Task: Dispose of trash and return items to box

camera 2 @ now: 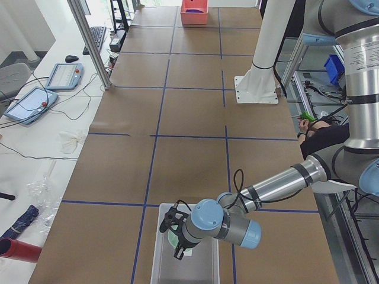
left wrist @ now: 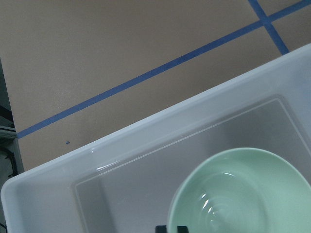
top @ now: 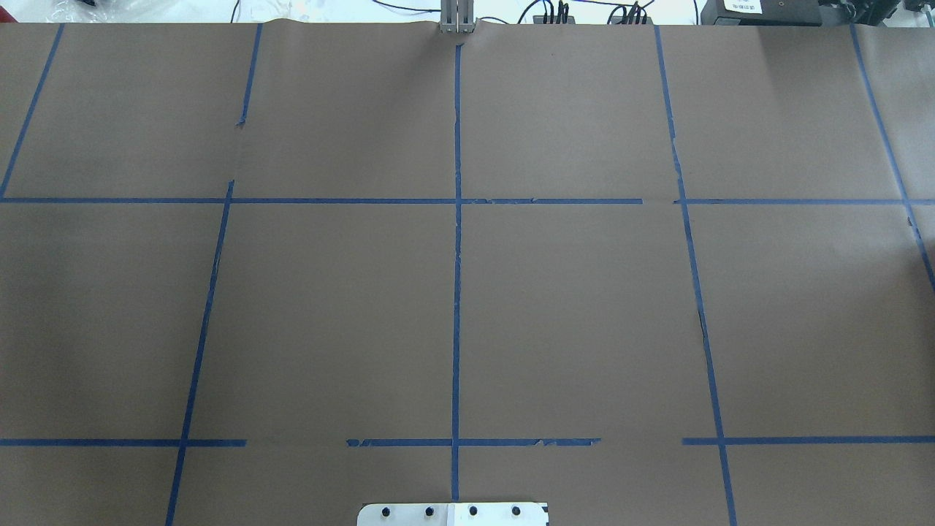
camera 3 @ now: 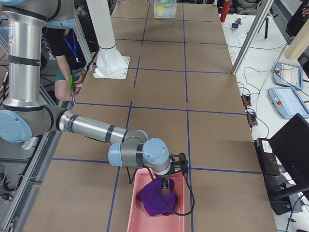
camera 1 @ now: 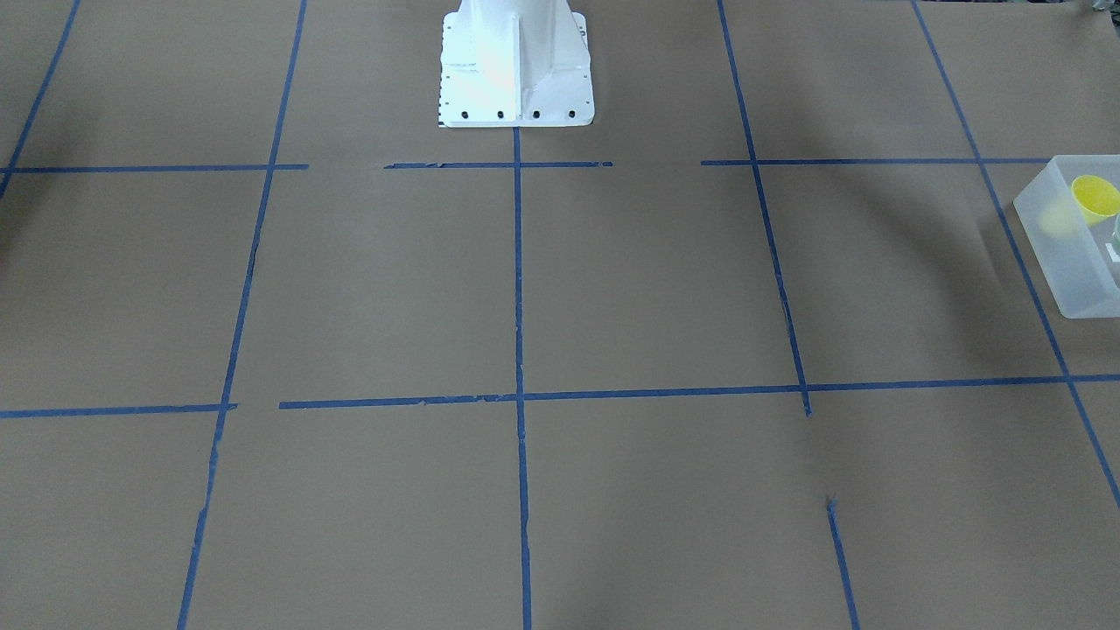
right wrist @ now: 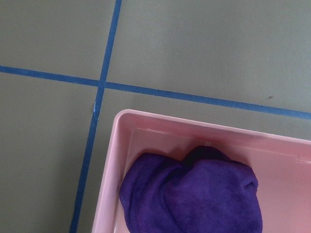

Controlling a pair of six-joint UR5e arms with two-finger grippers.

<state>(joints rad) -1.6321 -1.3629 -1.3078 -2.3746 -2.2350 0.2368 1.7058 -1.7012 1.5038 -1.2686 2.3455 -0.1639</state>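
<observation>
The left gripper (camera 2: pixel 179 251) is hanging over the frosted box (camera 1: pixel 1072 262) at the bench's left end, and I cannot tell whether its jaws are apart or together. The mint-green bowl (left wrist: pixel 243 194) is showing within the box's walls right under that gripper, and the yellow cup (camera 1: pixel 1095 197) is sitting in the box too. The right gripper (camera 3: pixel 166 187) is hovering over 1 purple cloth (right wrist: pixel 194 194) in a pink bin (right wrist: pixel 109 184) at the right end. Its jaw state is equally unreadable.

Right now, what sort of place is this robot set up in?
Probably a robotics lab: a paper-covered table gridded with blue tape, and teach pendants lying on a side bench.
</observation>
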